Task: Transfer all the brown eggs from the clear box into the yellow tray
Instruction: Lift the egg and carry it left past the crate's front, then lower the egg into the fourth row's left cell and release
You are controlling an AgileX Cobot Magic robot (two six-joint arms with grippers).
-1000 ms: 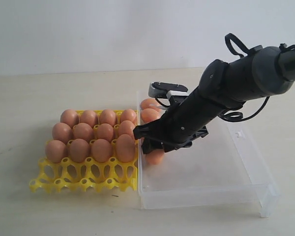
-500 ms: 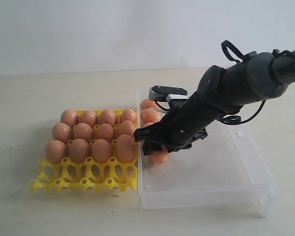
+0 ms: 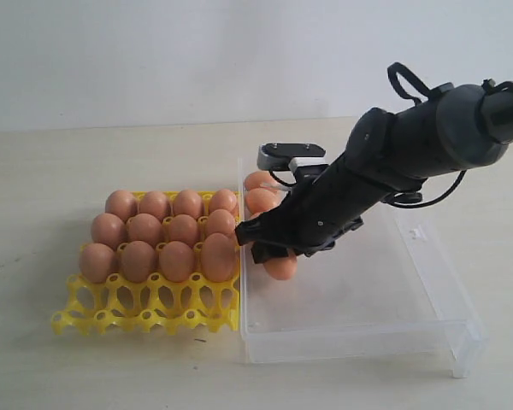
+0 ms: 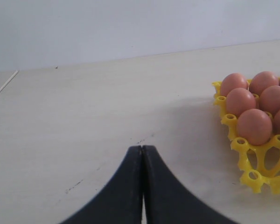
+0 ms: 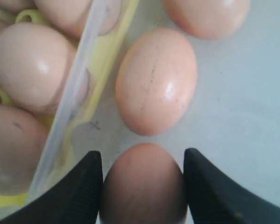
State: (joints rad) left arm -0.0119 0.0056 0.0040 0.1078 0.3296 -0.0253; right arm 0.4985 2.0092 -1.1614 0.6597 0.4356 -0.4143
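Note:
Several brown eggs [image 3: 176, 260] fill three rows of the yellow tray [image 3: 145, 307]; its front row of cups is bare. In the clear box [image 3: 393, 316], my right gripper [image 3: 269, 248] reaches down by the left wall. Its jaws press both sides of one brown egg [image 5: 143, 184], seen under the fingers in the exterior view [image 3: 280, 266]. Three more eggs [image 3: 258, 200] lie behind it in the box, the nearest just beyond the fingertips [image 5: 156, 81]. My left gripper [image 4: 142, 148] is shut and empty over bare table beside the tray [image 4: 252, 172].
The box's thin left wall [image 5: 74, 88] runs close beside the right gripper's finger [image 5: 86, 186], with the tray's eggs [image 5: 30, 65] right behind it. The box floor to the right of the arm holds nothing. The tabletop [image 4: 84, 116] is pale and bare around the left gripper.
The right gripper's jaws have narrowed onto the egg, and gripper and egg have barely shifted. The eggs in the tray have not moved.

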